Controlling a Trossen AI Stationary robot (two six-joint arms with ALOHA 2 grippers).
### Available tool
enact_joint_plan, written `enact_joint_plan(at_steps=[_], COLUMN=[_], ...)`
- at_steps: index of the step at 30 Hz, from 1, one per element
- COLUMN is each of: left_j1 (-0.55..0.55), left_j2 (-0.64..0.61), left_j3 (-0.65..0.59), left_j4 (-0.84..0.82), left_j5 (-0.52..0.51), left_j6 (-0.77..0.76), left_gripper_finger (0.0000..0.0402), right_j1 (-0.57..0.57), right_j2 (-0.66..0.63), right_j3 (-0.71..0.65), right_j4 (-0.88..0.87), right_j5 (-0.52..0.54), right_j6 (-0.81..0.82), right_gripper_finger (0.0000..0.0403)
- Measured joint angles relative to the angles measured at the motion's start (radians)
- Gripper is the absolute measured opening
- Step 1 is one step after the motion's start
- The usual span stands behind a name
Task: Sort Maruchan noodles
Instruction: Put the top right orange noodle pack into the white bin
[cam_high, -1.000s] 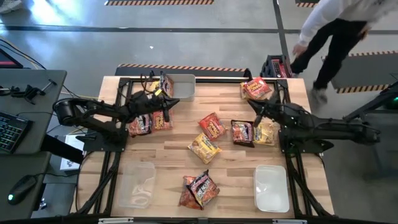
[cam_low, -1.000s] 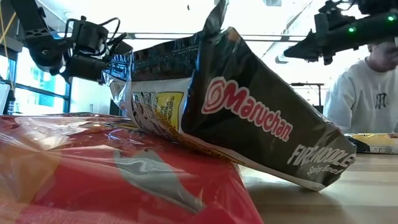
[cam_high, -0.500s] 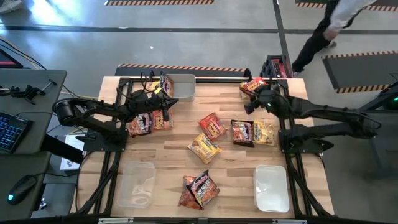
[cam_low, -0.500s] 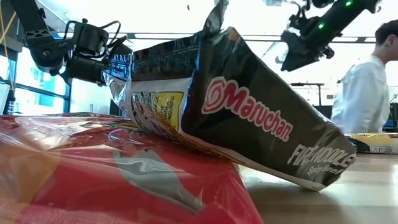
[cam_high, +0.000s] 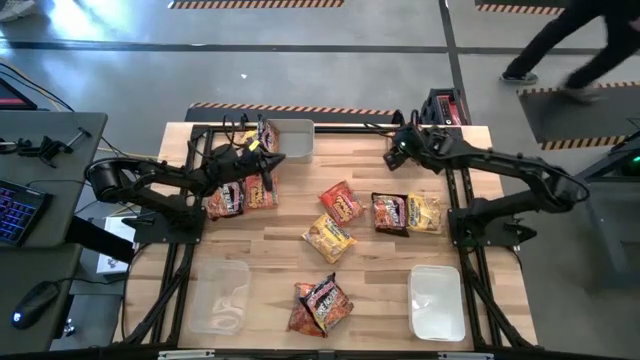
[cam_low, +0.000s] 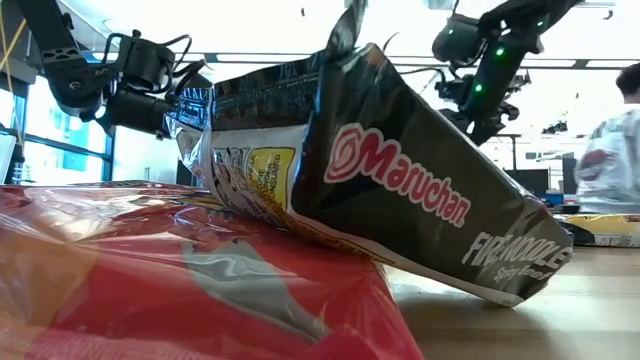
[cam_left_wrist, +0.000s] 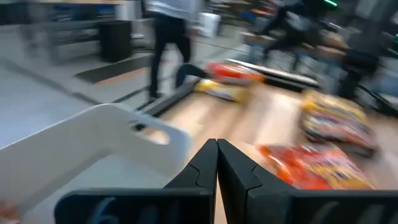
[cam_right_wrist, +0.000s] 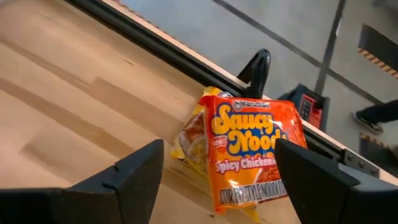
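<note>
Free room and obstacles on the table.
Bare wood (cam_high: 265, 240) lies open between the centre packets (cam_high: 341, 203) and the front bins (cam_high: 220, 296); the black frame rail (cam_right_wrist: 186, 62) borders the far-corner orange packet (cam_right_wrist: 252, 152).

My table (cam_high: 270, 250) is a light wooden top with a black frame along its edges. Ramen packets lie flat on it: two side by side far left (cam_high: 235, 196), a red-orange one (cam_high: 341, 201), a yellow one (cam_high: 328, 238), a dark one (cam_high: 389, 212) touching another yellow one (cam_high: 425, 213) mid-right, an orange Saucy Noods pair (cam_right_wrist: 249, 152) at the far right corner, and a dark packet over a red one (cam_high: 318, 303) at the near edge. Bins sit near left (cam_high: 220, 296), near right (cam_high: 437, 301) and far left of centre (cam_high: 292, 140).
</note>
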Motion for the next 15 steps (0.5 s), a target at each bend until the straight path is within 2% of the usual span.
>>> enact_joint_plan(at_steps=[2, 6, 15], left_j1=[0.006, 0.012, 0.012], left_j2=[0.000, 0.000, 0.000], left_j3=[0.000, 0.001, 0.001], left_j4=[0.017, 0.029, 0.025], left_j5=[-0.032, -0.028, -0.026], left_j6=[-0.043, -0.063, -0.063], left_gripper_finger=[0.0001, 0.0001, 0.0001], right_j1=[-0.021, -0.055, -0.101], right_j2=[0.036, 0.114, 0.260], right_j3=[0.016, 0.028, 0.030], right_j4=[-0.006, -0.007, -0.033], right_j5=[-0.023, -0.090, -0.058], right_j6=[0.000, -0.010, 0.027], right_gripper_finger=[0.0290, 0.0291, 0.0291])
